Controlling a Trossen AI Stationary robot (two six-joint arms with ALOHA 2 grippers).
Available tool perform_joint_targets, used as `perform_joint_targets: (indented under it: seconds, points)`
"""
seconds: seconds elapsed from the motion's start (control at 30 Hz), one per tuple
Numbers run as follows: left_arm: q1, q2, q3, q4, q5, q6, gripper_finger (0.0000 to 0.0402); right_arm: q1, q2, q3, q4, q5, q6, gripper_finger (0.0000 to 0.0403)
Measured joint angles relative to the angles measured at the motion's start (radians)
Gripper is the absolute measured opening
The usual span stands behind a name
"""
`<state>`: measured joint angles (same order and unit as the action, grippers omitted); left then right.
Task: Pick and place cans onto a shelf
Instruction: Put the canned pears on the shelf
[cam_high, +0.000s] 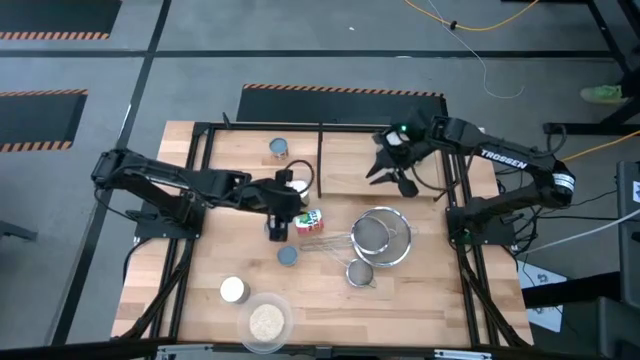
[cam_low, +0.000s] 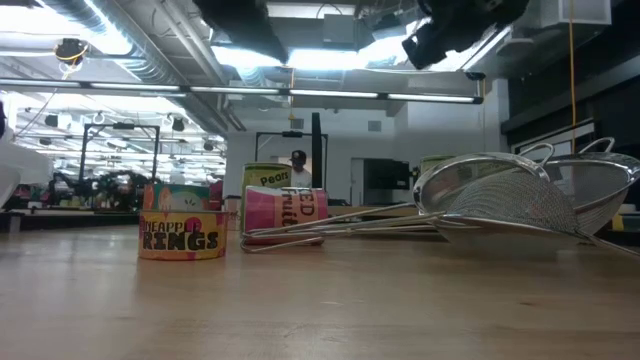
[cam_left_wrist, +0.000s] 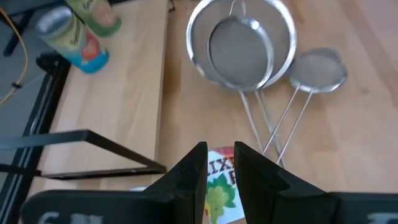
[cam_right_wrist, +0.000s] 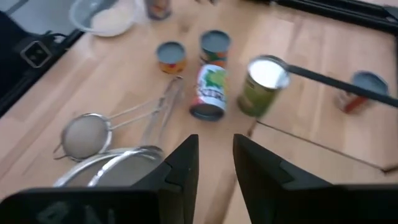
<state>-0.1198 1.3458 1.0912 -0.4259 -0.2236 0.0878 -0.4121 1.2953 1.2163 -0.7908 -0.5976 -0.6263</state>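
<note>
On the table stand or lie six cans (cam_right_wrist: 215, 43). Five are upright and one, with a green, red and white label (cam_high: 308, 221), lies on its side. What look like two more cans (cam_left_wrist: 68, 37) stand on the shelf (cam_high: 350, 160), blurred in the left wrist view and hidden under the right arm from above. There are also three strainers (cam_high: 385, 235), two nested and a small one beside them, and one clear dish of grains (cam_high: 266, 322).

The left gripper (cam_left_wrist: 221, 162) hangs high above the lying can. Its fingers are parted only a narrow way and hold nothing, and the label shows through the gap. A cream-topped can (cam_high: 297, 187) stands just beside that arm, against the shelf's left rail, and a blue-topped can stands at the far end of the lying one.

The right gripper (cam_right_wrist: 216, 155) is over the shelf. Its fingers are somewhat apart and empty, well apart from the table cans.
</note>
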Motion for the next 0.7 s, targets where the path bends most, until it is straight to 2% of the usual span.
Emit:
perform_joint_targets:
  seconds: [0.4, 0.6, 0.7]
  points:
    - [0.057, 0.156, 0.0, -0.047, -0.005, 0.0, 0.0072, 0.122, 0.0, 0.0, 0.009, 0.001, 0.001, 0.0104]
    - [0.083, 0.198, -0.001, -0.099, -0.096, -0.007, 0.0072, 0.141, 0.0, 0.0, 0.009, 0.002, 0.001, 0.0104]
    - [0.095, 0.209, -0.001, -0.117, -0.106, -0.007, 0.0072, 0.142, 0.0, 0.0, 0.009, 0.002, 0.001, 0.0104]
